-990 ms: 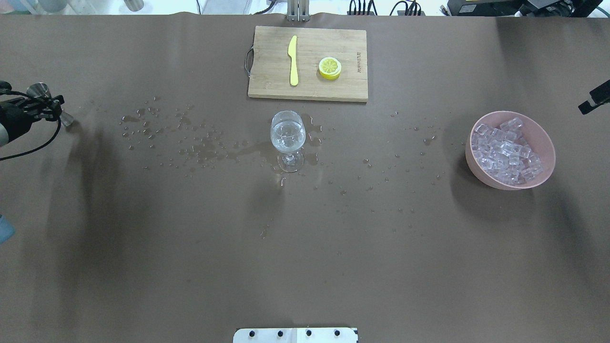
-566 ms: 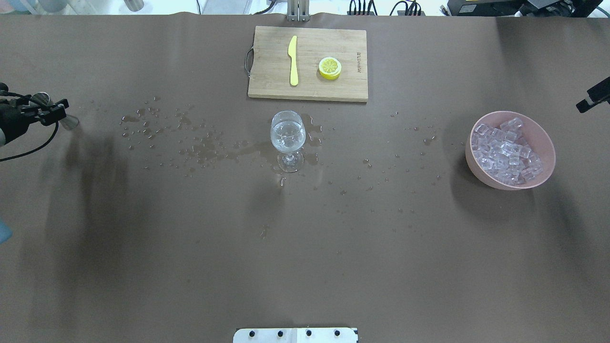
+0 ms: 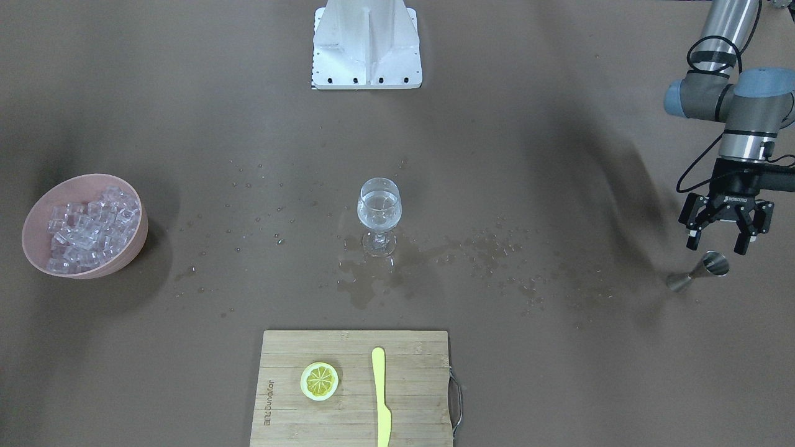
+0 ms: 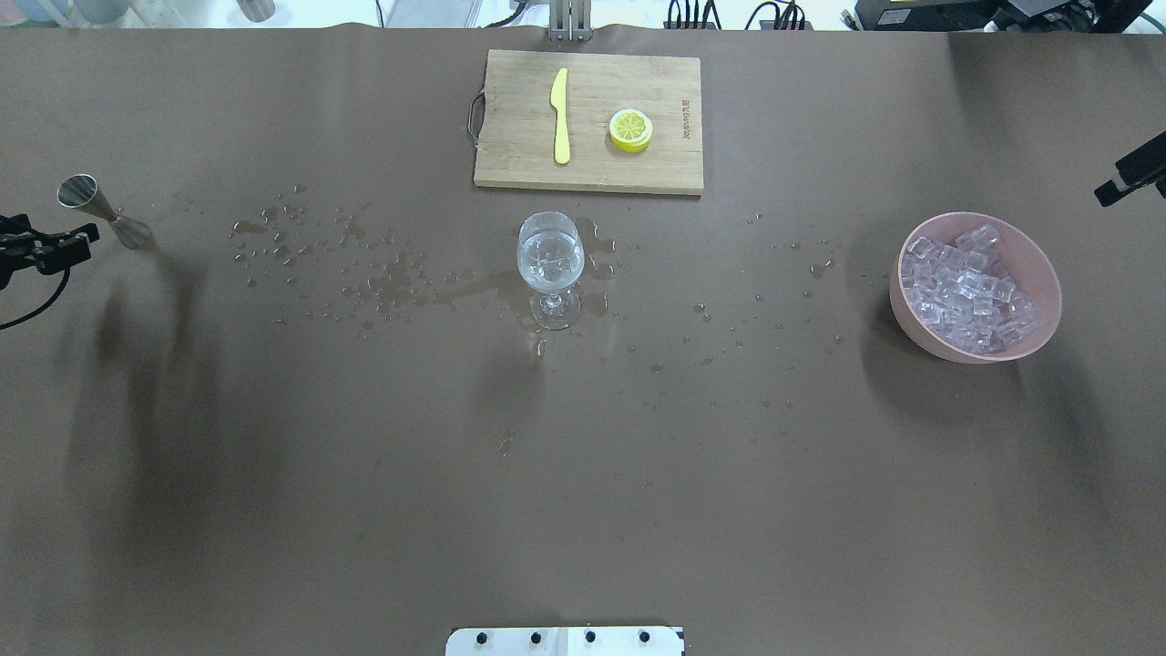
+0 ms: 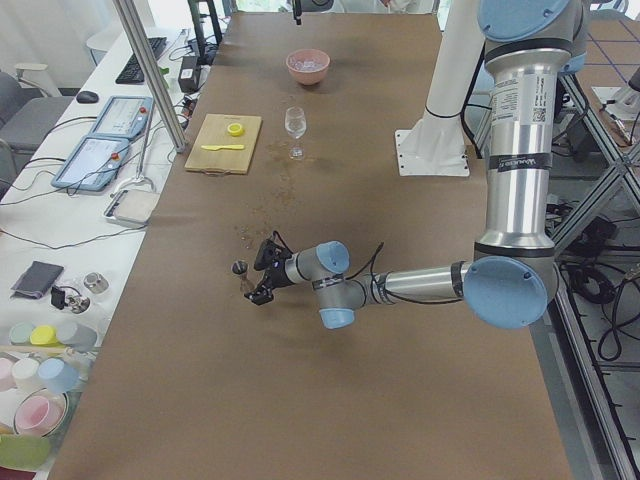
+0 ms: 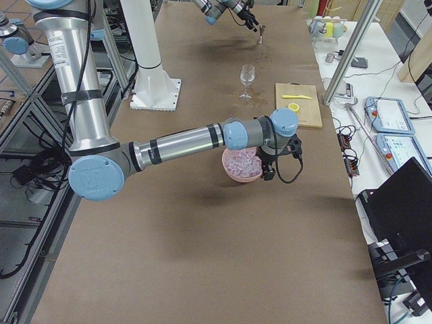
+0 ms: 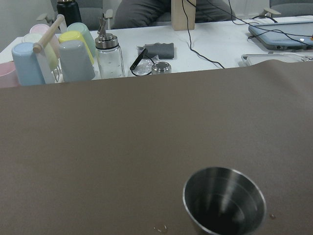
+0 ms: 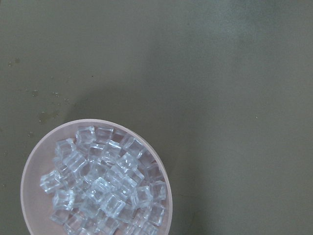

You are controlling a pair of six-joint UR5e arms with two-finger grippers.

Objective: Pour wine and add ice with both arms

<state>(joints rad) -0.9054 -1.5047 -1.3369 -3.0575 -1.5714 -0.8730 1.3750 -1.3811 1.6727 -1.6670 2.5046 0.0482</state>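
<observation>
A stemmed glass [image 4: 550, 266] [image 3: 379, 214] stands mid-table with a little clear wine [image 4: 549, 259] in it. The ice [image 4: 970, 287] [image 8: 105, 188] fills a pink bowl [image 4: 1038, 260] [image 3: 68, 188] at the right. My left gripper [image 3: 717, 245] is open and empty, raised just above a steel jigger [image 3: 699, 272] [image 4: 100, 211] that stands upright on the table. The jigger's empty cup fills the bottom of the left wrist view [image 7: 224, 200]. My right gripper [image 4: 1130, 178] is at the right edge, beside the bowl; it is open.
A wooden cutting board [image 4: 510, 164] at the far middle carries a yellow knife [image 4: 560, 114] and a lemon slice [image 4: 630, 129]. Spilled drops [image 4: 364, 273] lie left and right of the glass. The white base block [image 3: 367, 43] stands at the near edge.
My left gripper has let go of the jigger, which now stands alone on the table, and has drawn back towards the left edge. The right gripper has drifted slightly further away.
</observation>
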